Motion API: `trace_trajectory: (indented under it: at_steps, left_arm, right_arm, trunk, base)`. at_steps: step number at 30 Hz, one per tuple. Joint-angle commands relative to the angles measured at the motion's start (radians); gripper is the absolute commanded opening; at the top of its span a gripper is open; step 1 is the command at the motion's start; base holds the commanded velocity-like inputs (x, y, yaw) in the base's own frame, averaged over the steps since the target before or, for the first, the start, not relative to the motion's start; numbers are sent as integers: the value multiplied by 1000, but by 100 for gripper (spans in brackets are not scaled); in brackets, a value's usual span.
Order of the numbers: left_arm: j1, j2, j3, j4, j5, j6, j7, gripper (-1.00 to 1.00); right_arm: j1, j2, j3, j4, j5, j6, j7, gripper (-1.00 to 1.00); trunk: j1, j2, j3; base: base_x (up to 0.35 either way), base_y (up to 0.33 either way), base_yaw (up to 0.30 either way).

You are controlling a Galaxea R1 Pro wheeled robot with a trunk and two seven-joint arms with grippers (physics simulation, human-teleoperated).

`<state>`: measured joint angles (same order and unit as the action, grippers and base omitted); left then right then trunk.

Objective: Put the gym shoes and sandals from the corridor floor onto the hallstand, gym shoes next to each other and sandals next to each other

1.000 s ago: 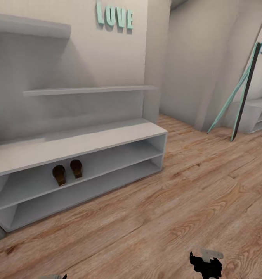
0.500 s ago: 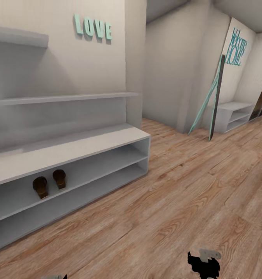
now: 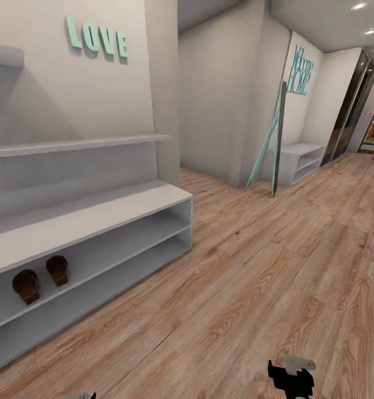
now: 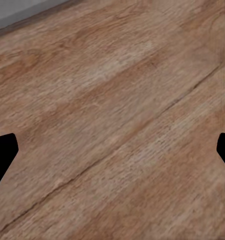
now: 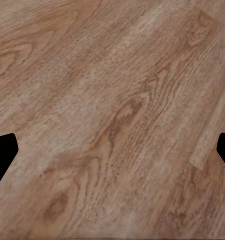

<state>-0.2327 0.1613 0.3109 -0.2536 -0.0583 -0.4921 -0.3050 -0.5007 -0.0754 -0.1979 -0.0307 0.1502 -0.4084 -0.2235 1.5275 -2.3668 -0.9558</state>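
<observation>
Wood-plank corridor floor (image 3: pixel 253 288) lies under your left gripper (image 4: pixel 112 150) and right gripper (image 5: pixel 112 150), both spread wide and empty. Your head camera adds the sandals (image 3: pixel 40 278), side by side on the hallstand (image 3: pixel 98 216), toward ten o'clock, well apart from both grippers.

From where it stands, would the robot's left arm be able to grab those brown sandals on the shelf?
Probably not yet. The sandals sit on the hallstand's upper open shelf, well off from the left gripper, which hangs open over bare corridor floor. Nothing blocks the way.
</observation>
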Motion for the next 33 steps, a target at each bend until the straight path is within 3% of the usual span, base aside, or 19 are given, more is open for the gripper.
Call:
trace_trajectory:
  at_steps: [1,18,33]
  left_arm:
    - [0,-1,8,1,-6,-3,-6,100]
    - [0,-6,8,1,-8,-3,-6,100]
    - [0,-6,8,1,-8,-3,-6,100]
  right_arm:
    - [-1,0,-8,2,10,-3,-4,100]
    - [-1,0,-8,2,11,-3,-4,100]
    - [-1,-1,-8,2,10,-3,-4,100]
  trunk:
    - [-4,7,1]
    - [-69,126,39]
    - [-69,126,26]
  base:
    - [0,0,-267]
    - [0,0,-267]
    - [1,0,-267]
